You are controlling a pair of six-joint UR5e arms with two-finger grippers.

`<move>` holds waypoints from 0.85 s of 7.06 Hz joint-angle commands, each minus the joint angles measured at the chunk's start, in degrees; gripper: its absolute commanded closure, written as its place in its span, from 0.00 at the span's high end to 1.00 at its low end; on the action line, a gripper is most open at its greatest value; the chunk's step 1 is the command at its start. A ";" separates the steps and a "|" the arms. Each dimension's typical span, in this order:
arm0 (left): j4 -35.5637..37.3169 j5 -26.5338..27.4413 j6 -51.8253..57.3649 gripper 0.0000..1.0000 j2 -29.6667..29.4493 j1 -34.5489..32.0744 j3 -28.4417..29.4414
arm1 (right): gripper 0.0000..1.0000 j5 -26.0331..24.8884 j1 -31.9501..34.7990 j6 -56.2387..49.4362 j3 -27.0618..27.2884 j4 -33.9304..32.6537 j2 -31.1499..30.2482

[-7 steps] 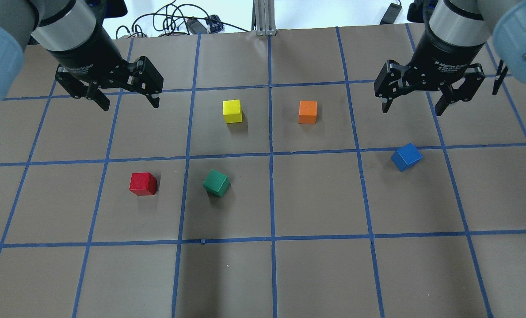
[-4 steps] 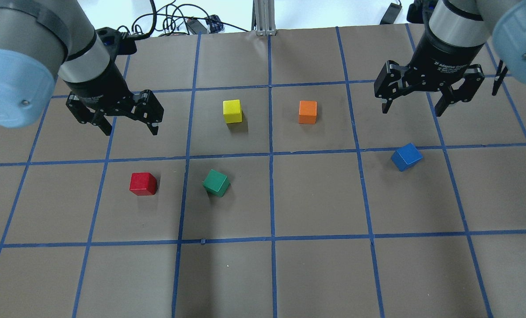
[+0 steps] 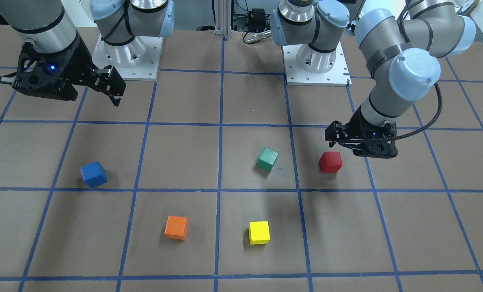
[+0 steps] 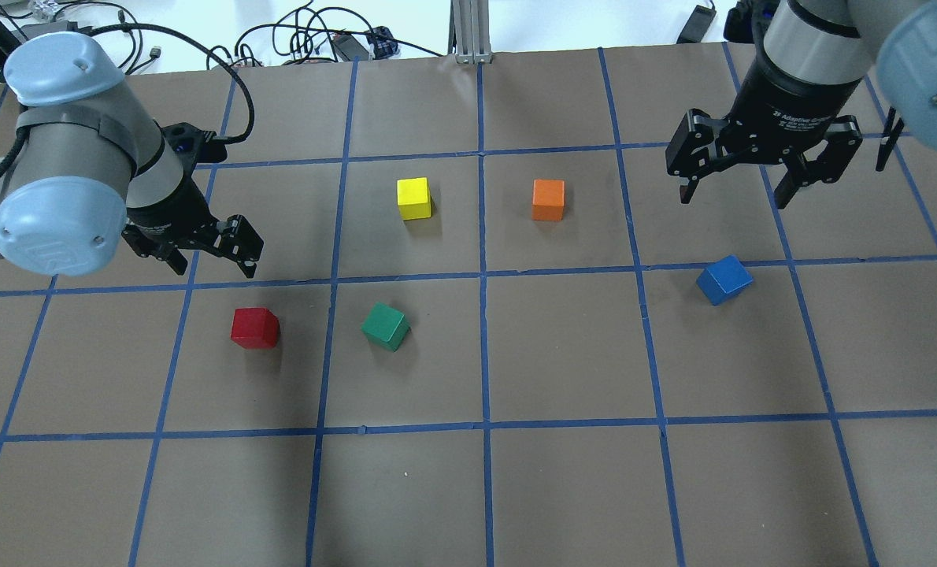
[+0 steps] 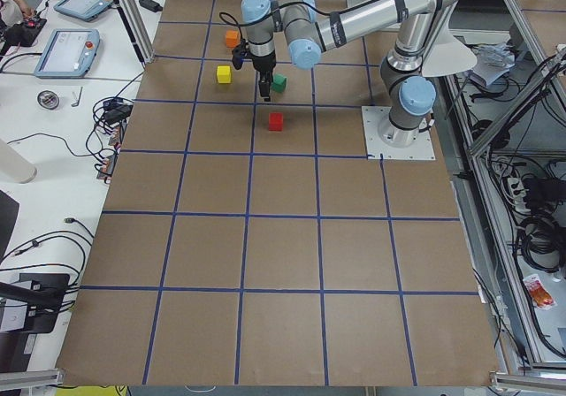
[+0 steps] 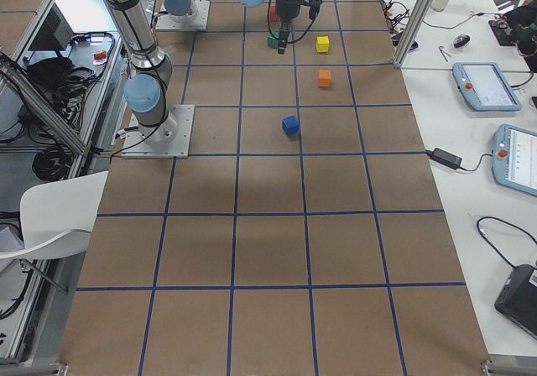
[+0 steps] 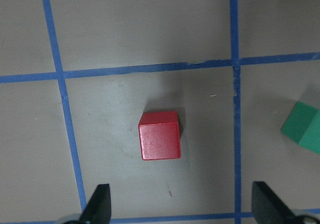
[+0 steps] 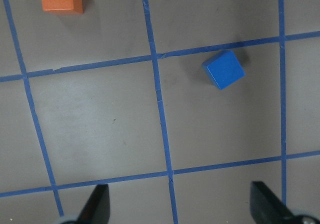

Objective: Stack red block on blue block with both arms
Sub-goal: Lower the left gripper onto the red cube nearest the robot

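The red block [image 4: 255,327] sits on the brown table at the left of the overhead view; it also shows in the front view [image 3: 330,162]. My left gripper [image 4: 214,266] hangs open and empty well above the table. In the left wrist view the red block [image 7: 159,141] lies ahead of the open fingertips [image 7: 100,204]. The blue block [image 4: 724,279] sits turned at an angle on the right. My right gripper [image 4: 735,197] is open and empty, high above the table beyond it. In the right wrist view the blue block [image 8: 224,69] is small and far below.
A green block [image 4: 386,327] lies at an angle right of the red one. A yellow block [image 4: 414,198] and an orange block [image 4: 548,200] sit in the middle. Blue tape lines grid the table. Cables lie beyond its far edge.
My left arm has swung down and toward the red block, its gripper still open. The right arm and all blocks have not moved.
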 commanded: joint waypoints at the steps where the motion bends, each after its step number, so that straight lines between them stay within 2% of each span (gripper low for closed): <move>1: 10.06 0.06 2.15 1.00 -4.04 0.72 -5.06 | 1.00 0.09 0.01 0.00 0.09 -0.16 0.09; 3: 18.08 0.23 2.41 1.00 -6.95 0.81 -8.95 | 1.00 0.00 0.10 0.00 0.00 -0.60 0.09; 4: 18.81 0.15 1.72 1.00 -7.83 0.81 -10.61 | 1.00 0.00 0.10 0.00 0.00 -0.69 0.00; 6: 24.94 0.06 1.27 1.00 -8.28 0.81 -15.09 | 1.00 0.00 0.10 0.00 0.00 -0.87 0.00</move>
